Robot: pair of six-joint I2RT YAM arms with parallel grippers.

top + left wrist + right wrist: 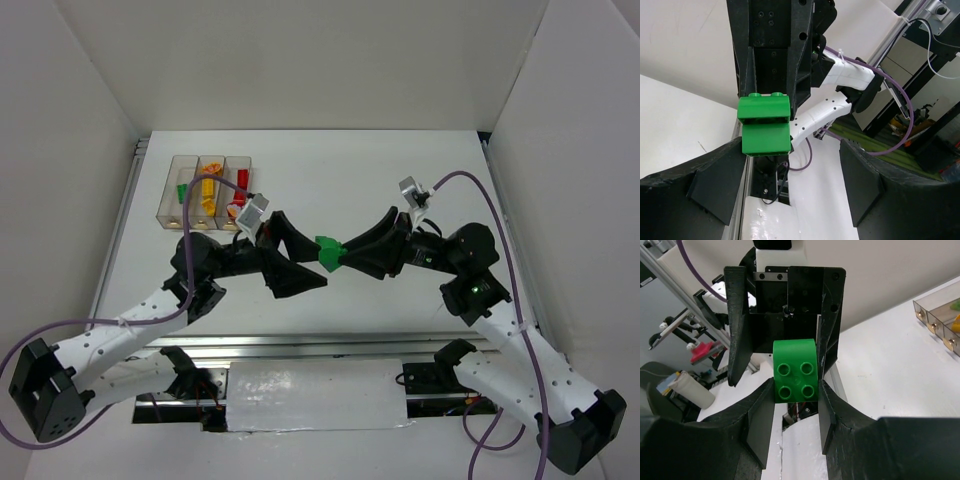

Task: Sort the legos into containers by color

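A green lego (327, 252) with four studs is held above the table's middle by my right gripper (342, 256), which is shut on it; in the right wrist view the brick (795, 371) sits between the pads. My left gripper (318, 265) is wide open, facing the right one, with its fingers on either side of the brick. In the left wrist view the brick (765, 125) hangs close to the left finger (715, 175) and does not touch the right one. The clear containers (210, 190) stand at the back left, holding a green (181, 190), yellow (207, 188) and red lego (241, 185).
White walls enclose the table on the left, back and right. The containers' end also shows in the right wrist view (940, 320). A metal rail (320, 345) runs along the near table edge between the arm bases. Purple cables loop from both wrists.
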